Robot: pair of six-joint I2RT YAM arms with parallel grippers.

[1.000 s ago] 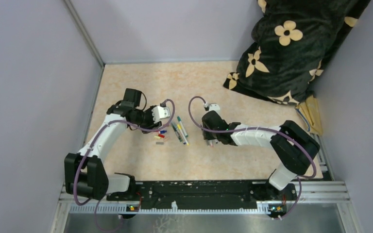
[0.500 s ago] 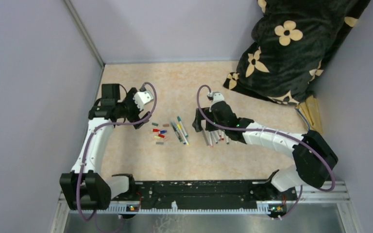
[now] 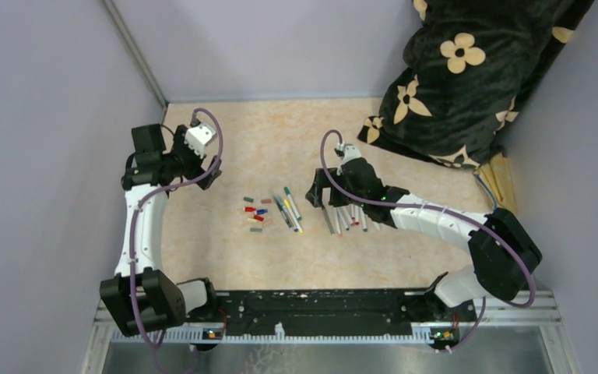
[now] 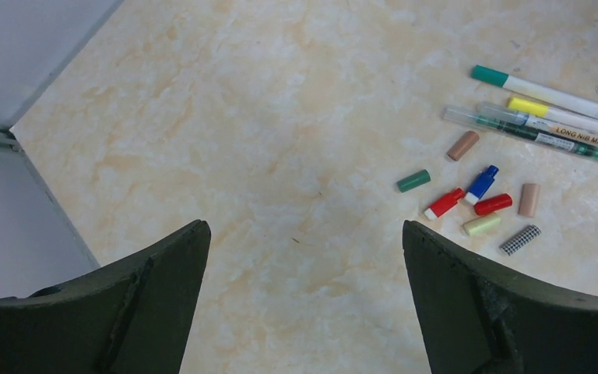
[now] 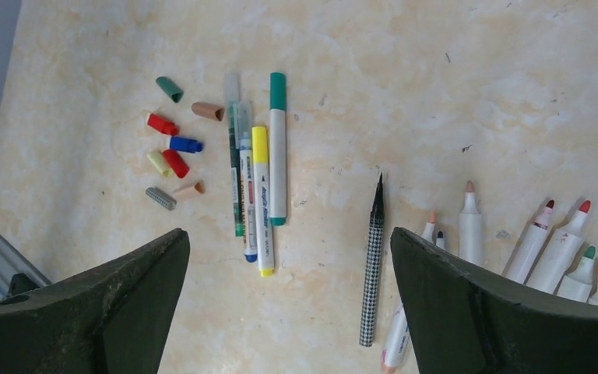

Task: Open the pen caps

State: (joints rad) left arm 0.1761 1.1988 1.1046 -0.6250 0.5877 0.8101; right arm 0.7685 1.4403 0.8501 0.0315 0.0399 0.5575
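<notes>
- Desk (image 3: 280, 132): it carries all the parts. Work in the middle strip between the two arms, well apart from the flowered blanket (image 3: 467, 78) in the far right corner.
- Left fingers (image 4: 163, 296): spread wide and holding nothing, above bare desk to the left of the parts.
- Right fingers (image 5: 124, 304): spread wide and empty, above the gap between the two pen groups.
- Uncapped pens (image 5: 471, 226): these lie in a row on the right with bare tips showing, the checkered pen (image 5: 372, 265) beside them. They appear finished, so leave them alone.
- Capped pens (image 5: 261, 195): a tight bundle in the middle, side by side and touching. These appear to be the remaining work.
- Green-capped pen (image 5: 278, 148): take this one first, since it has free desk on its right side.
  - Pinch the barrel at mid-length with the right fingers.
  - Pinch only the cap with the left fingers.
  - Pull straight along the pen axis.
- Loose caps (image 5: 184, 145): a cluster just left of the bundle. Lower the left fingers from above rather than sweeping sideways, or the caps will likely scatter.
</notes>
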